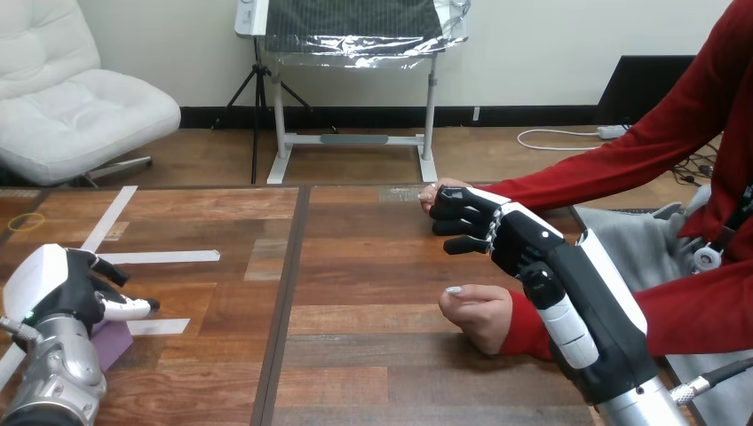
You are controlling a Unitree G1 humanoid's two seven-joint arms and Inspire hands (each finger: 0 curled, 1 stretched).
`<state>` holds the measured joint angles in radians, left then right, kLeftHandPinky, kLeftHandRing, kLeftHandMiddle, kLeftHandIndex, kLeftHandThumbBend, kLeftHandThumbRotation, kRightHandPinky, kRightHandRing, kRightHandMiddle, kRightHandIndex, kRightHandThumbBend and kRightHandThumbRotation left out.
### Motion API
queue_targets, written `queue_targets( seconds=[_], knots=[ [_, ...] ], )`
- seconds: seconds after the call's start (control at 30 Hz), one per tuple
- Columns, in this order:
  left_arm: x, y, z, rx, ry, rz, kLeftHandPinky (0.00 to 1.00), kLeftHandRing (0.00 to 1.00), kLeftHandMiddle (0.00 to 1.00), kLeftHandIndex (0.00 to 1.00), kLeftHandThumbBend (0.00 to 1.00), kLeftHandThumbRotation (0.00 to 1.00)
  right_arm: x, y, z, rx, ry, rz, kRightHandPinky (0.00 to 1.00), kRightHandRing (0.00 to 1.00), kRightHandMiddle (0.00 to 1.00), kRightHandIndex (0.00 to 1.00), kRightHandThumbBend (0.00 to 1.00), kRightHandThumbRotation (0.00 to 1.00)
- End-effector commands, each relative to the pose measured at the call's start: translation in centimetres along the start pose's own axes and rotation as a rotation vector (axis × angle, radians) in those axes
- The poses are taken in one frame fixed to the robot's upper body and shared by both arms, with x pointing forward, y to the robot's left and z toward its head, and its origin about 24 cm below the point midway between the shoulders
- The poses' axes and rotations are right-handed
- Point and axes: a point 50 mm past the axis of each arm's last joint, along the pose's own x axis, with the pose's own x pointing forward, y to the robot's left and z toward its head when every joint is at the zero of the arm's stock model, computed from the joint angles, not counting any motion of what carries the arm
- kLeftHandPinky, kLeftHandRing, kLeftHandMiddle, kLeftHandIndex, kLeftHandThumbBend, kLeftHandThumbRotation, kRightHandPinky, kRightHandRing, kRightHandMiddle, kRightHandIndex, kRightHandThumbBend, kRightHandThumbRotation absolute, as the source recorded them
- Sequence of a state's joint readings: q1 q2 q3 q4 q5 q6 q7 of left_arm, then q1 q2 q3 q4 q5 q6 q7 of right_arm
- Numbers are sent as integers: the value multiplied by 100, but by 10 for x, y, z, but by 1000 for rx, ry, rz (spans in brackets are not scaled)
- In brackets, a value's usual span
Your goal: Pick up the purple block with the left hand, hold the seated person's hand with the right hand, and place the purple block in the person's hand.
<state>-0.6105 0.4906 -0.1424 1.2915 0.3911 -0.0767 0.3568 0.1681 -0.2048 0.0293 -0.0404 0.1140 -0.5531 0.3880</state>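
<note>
The purple block (113,344) lies flat on the table near the front left edge, partly covered by my left hand (62,286). That hand hangs just over the block's left part, its fingers relaxed and its thumb pointing right, with nothing held. My right hand (524,240) reaches across at the right, with its fingers held open in the air in front of the person's hand (430,192) at the far side. Only a fingertip and knuckle of that hand show past my fingers. The person's other hand (479,315) rests as a fist on the table, just left of my right forearm.
Strips of white tape (164,256) lie on the wooden table (355,266) at the left, near the block. A dark seam (282,302) runs front to back down the table. The person's red sleeves (613,169) come in from the right.
</note>
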Motion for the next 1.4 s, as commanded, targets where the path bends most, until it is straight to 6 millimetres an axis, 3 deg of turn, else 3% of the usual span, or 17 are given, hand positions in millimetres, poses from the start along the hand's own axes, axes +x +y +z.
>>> queue_targets(
  seconds=[0.0,1.07,1.37],
  knots=[
    [12,26,40,-31,-119,102,41,46,50,51,81,0,10,-7,14,-40,-85,0,73,78,80,81,82,100],
    [13,33,53,-30,-176,122,43,48,51,50,83,0,12,-6,13,-40,-84,0,71,77,79,80,82,100],
    [14,33,56,-74,-159,90,32,40,47,56,82,0,12,-7,13,-44,-84,-2,71,77,79,80,81,100]
  ],
)
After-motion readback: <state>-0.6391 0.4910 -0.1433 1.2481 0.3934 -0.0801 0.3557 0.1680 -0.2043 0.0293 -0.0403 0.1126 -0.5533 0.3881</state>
